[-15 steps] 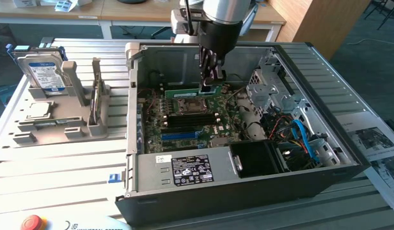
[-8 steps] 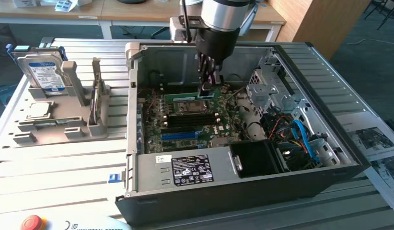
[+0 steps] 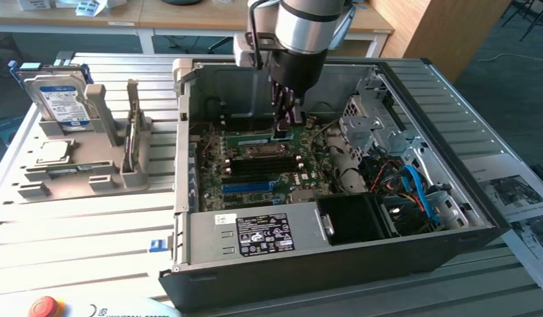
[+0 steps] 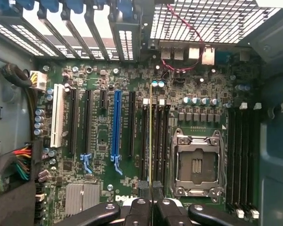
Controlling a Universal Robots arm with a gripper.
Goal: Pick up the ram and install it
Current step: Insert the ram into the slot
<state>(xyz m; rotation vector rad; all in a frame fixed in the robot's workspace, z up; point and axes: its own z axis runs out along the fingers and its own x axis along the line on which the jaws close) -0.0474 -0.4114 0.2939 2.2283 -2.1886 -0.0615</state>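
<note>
The pincer (image 4: pixel 151 192) is closed on the ram (image 4: pixel 151 136), its two dark fingers (image 4: pixel 142 187) pressing the flat sides of the thin green stick. From the wrist view the stick is seen edge-on, as a pale line running away from the fingers. It hangs low inside the open computer case (image 3: pixel 281 261), over the motherboard (image 4: pixel 203 89). It lies lengthwise along the bank of black memory slots (image 4: pixel 161 141) just beside the empty processor socket (image 4: pixel 195 165). I cannot tell whether its lower edge already touches a slot or sits just above one, nor which slot of the bank it is over. So the pick-up looks done and the step in hand is the install: the stick is carried, turned parallel to the slots and brought down close to them. As I judge it, seating calls for a straight push with the stick kept upright and centred on a single slot. The white latches (image 4: pixel 145 100) at the slot ends must be free to take it, because a small sideways offset would land it on the ridge between neighbours. Further out, the long blue slot (image 4: pixel 116 122) lies to one side of the bank and four more black slots (image 4: pixel 243 155) lie beyond the socket. Outside the case, on the exterior view's left, a hard drive (image 3: pixel 65 99) stands in a grey holder (image 3: pixel 78 178) on the slatted table (image 3: pixel 78 231).
</note>
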